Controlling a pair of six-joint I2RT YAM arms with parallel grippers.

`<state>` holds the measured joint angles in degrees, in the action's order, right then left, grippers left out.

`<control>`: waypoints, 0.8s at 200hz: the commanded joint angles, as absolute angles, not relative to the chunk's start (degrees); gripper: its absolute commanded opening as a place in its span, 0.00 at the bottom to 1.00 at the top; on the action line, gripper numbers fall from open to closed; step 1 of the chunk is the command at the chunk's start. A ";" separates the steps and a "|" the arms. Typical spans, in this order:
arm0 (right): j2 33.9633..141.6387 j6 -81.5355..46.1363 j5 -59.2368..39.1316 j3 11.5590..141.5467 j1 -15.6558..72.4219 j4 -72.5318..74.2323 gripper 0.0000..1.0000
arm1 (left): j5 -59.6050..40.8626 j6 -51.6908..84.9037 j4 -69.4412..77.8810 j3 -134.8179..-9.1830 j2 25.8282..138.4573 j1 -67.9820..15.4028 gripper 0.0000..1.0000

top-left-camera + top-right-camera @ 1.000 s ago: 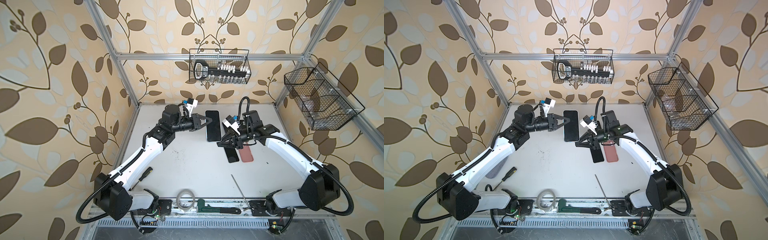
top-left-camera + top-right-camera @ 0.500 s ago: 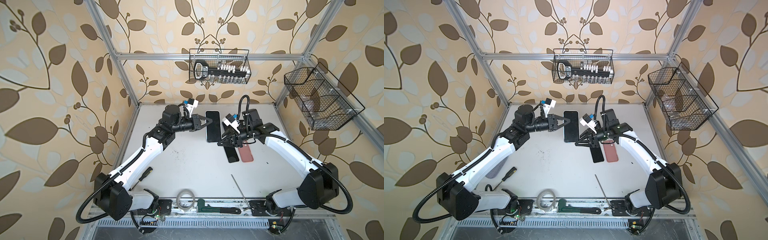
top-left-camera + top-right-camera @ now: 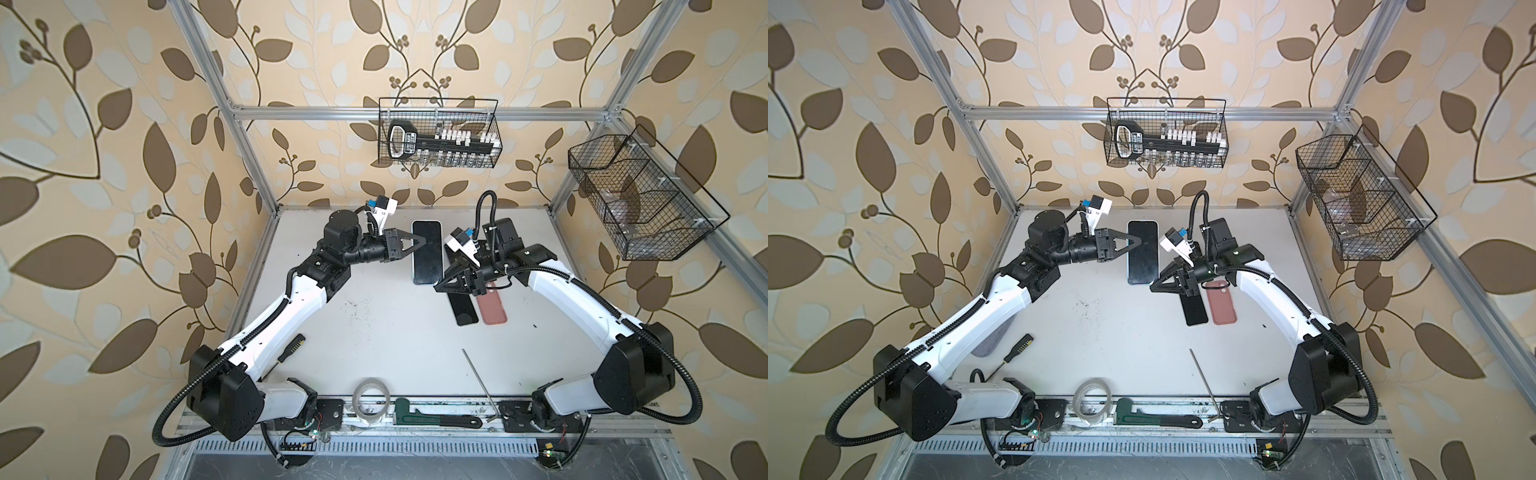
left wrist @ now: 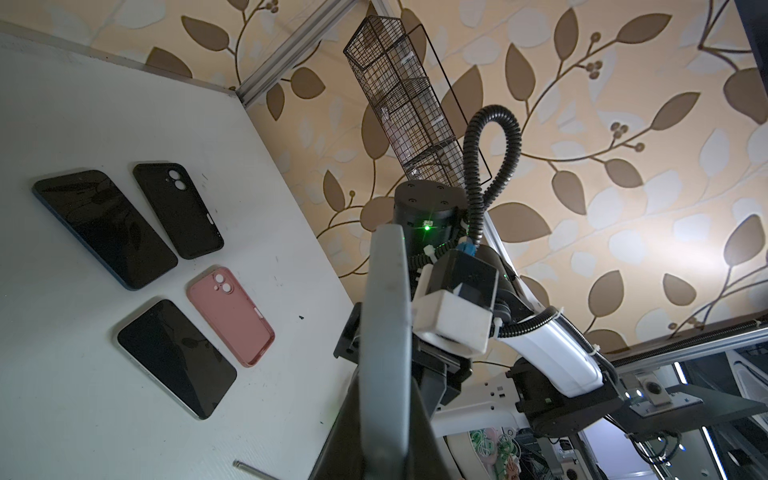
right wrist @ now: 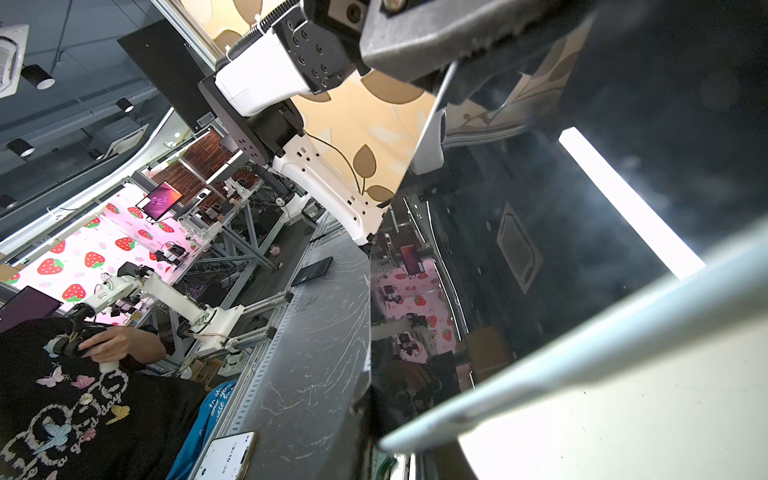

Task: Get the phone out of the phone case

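1. Grip: left fingers (image 3: 422, 242) are closed on the long edge of the phone (image 3: 427, 266) on their side. The left wrist view shows it edge-on between them as a grey slab.
2. Other side: right fingers (image 3: 441, 286) are at the phone's near corner. I cannot tell whether they pinch the rim or only rest against it. The right wrist view shows the screen and pale rim, very close.
3. Position: the phone is held up off the surface (image 3: 374, 332), screen upward, towards the back middle. A pale rim runs all round the screen and is taken to be the case (image 4: 382, 316), so the phone is judged still inside.
4. Handling (judgement): the phone is stiff and light, with a slick, breakable glass face. The case lip is probably soft and springy. Keep the phone clamped by its edges, catch the lip at a corner and peel from there. The risk is a slip from the edge-only hold, then a drop.
5. Lying on the surface: blue phone (image 4: 104, 228), white phone (image 4: 174, 357), black case (image 4: 178, 212), pink case (image 3: 492, 305).
6. Against a second ago: the phone and both arms are in the same places, and the rim is not visibly lifted.
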<state>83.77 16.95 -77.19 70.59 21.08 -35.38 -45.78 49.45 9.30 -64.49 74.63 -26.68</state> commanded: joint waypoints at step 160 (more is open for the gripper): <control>83.04 5.01 -73.06 62.78 19.92 -8.60 0.13 | -28.91 82.26 30.35 -51.40 67.06 -29.16 0.00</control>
